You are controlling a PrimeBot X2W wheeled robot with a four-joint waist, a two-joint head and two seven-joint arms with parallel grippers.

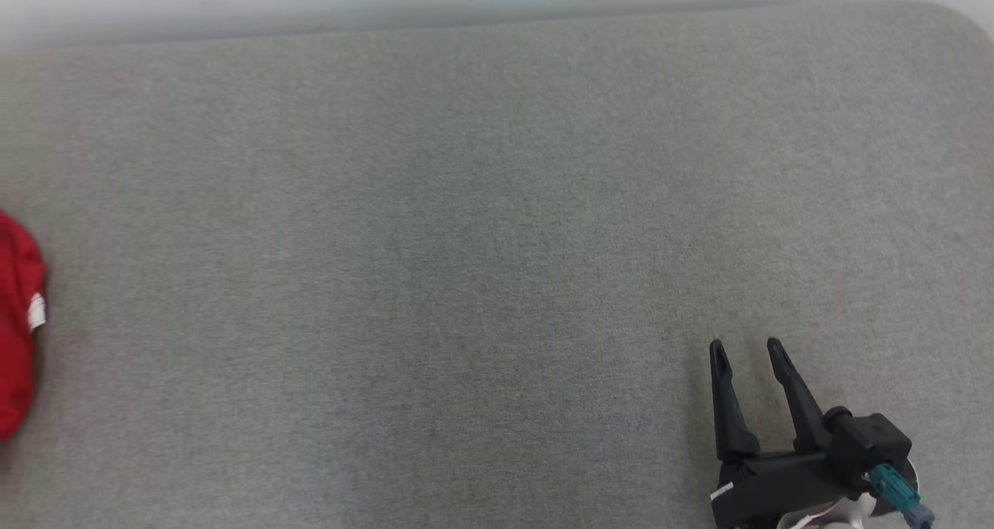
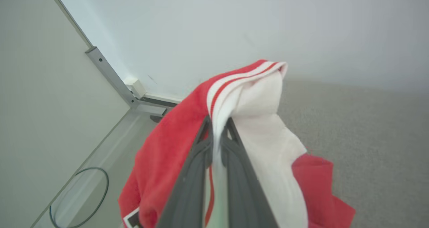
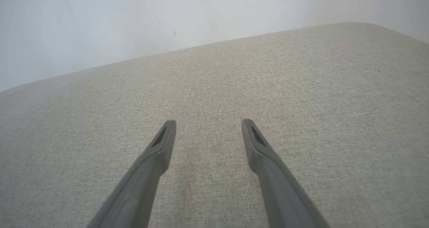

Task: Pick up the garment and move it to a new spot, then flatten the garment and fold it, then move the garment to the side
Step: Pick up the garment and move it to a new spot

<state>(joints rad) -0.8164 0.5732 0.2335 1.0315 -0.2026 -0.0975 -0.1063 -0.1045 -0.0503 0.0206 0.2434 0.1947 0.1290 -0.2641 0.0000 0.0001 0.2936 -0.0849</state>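
Note:
The garment [image 2: 167,144] is red with a white lining and a red-and-white striped collar. In the left wrist view my left gripper [image 2: 218,121] is shut on its white collar edge, and the cloth drapes over both fingers. A strip of the same red garment [image 1: 17,327], with a small white tag, shows at the far left edge of the head view. My right gripper [image 1: 745,348] hovers open over the grey surface at the lower right. Its fingers [image 3: 166,136] stand apart with nothing between them.
The grey fabric surface [image 1: 481,265] stretches wide, with a pale wall along its far edge. In the left wrist view a metal frame rail [image 2: 110,75] and a dark cable loop [image 2: 80,198] lie off the surface's side.

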